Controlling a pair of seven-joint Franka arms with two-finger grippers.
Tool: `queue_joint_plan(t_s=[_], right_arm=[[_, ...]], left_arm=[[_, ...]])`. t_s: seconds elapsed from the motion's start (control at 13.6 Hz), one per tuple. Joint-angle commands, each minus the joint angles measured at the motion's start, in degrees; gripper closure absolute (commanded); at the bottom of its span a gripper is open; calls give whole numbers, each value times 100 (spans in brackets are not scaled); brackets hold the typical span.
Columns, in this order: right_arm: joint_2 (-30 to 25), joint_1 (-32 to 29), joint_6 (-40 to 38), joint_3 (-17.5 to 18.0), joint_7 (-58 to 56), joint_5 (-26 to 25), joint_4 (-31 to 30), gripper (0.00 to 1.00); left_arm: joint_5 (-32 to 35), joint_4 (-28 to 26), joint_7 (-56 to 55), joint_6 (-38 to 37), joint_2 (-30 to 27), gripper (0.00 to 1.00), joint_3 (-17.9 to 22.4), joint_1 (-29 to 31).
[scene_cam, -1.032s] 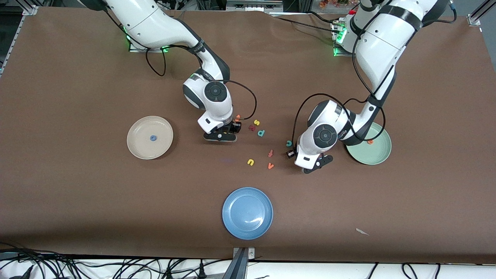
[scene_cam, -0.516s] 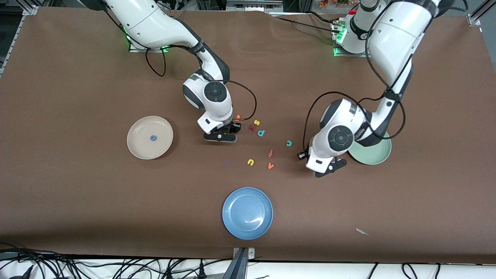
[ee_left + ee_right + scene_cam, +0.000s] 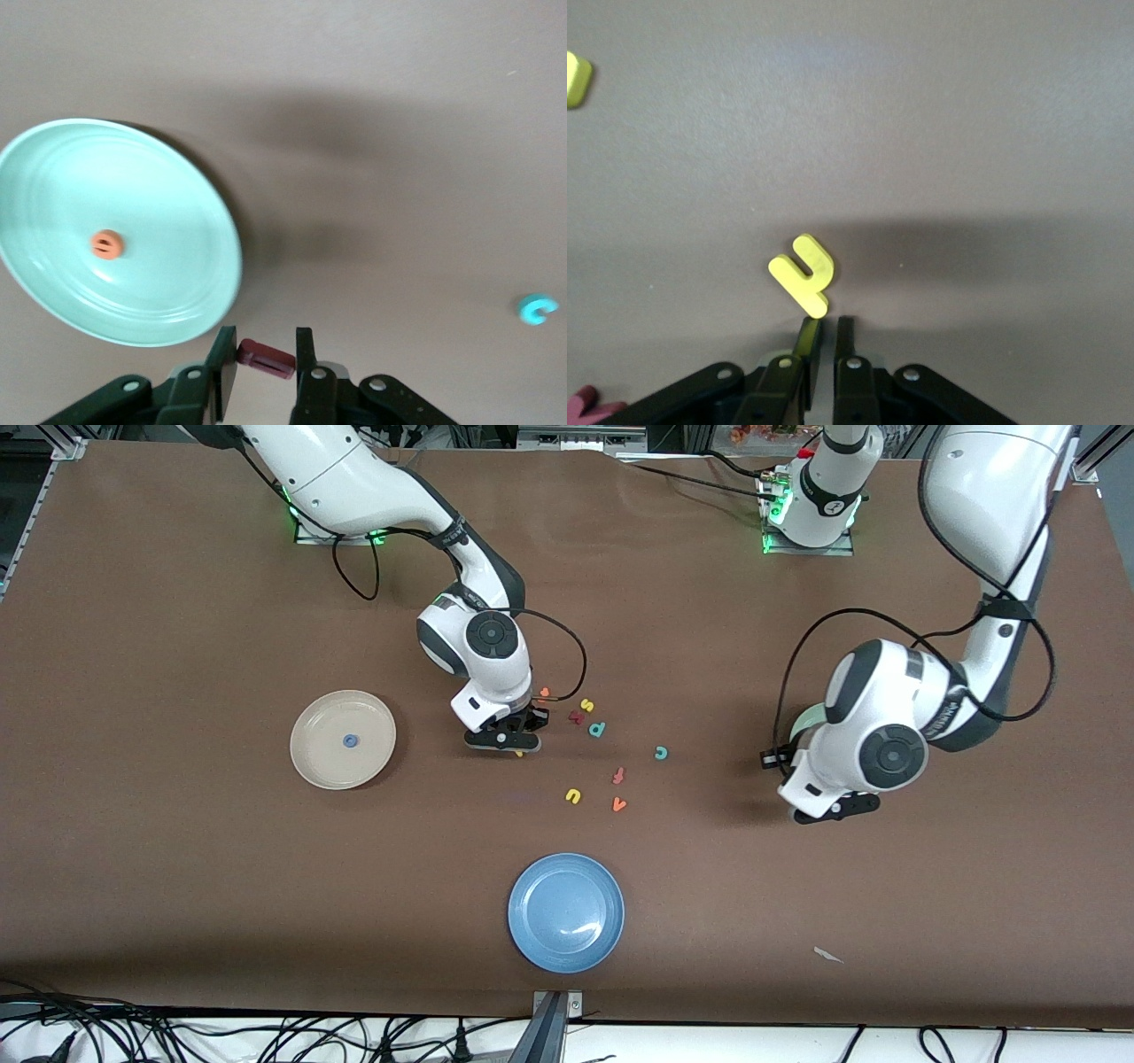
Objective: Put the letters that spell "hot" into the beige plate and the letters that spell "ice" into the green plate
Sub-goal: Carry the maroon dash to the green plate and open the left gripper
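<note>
The left claw (image 3: 266, 365) gripped the dark red "i" (image 3: 266, 358) above the tabletop (image 3: 177, 886), beside the green plate (image 3: 53, 292) holding the orange "e" (image 3: 106, 244). The right claw (image 3: 824, 341) had pinched shut, empty, touching the yellow "h" (image 3: 803, 273). The blue "o" (image 3: 350, 740) lay in the beige plate (image 3: 314, 766).

The left arm has swung away from the letter cluster toward its own end of the table, and the left gripper (image 3: 266, 376), clamped on the dark red "i" (image 3: 266, 358), now hangs just beside the green plate (image 3: 190, 292), which its wrist now almost wholly covers in the front view. The teal "c" (image 3: 660, 753) has come clear of that wrist. The right gripper (image 3: 822, 341) has pinched together, and the yellow "h" (image 3: 802, 273) lies touching one fingertip, not caught between them.
</note>
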Motion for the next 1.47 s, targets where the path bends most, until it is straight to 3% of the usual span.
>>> queue_joint_plan(t_s=[0.0, 0.15, 0.29, 0.52, 0.66, 0.74, 0.88, 1.11, 1.4], right_arm=[[-411, -178, -165, -68, -267, -61, -128, 86], [-483, -223, -315, -68, -374, -17, -138, 84], [-413, -214, -263, -68, -269, 27, -120, 64], [-150, -66, -157, -68, -50, -17, 81, 48], [-53, -21, -96, -68, -14, -17, 134, 48], [-35, -21, -52, -68, -13, -17, 143, 48], [9, 23, -43, -68, -5, -8, 256, 48], [316, 198, -51, -164, 312, -52, 687, 47], [378, 251, -43, -235, 321, -79, 706, 44]], left_arm=[[153, -397, 771, -100, -189, 92, -43, 431], [153, -634, 1298, -92, -189, 92, -43, 835], [153, -810, 1642, -13, -171, 92, -43, 1109], [153, -1485, 1652, 880, -171, 85, -43, 1285], [153, -1733, 1652, 1217, -180, 74, -43, 1285], [153, -1734, 1652, 1218, -180, 60, -52, 1285], [153, -1708, 1643, 1175, -223, 0, -52, 1285], [84, -1489, 1591, 815, -504, 0, -113, 1233], [65, -1146, 425, 761, -628, 0, -823, 1215]])
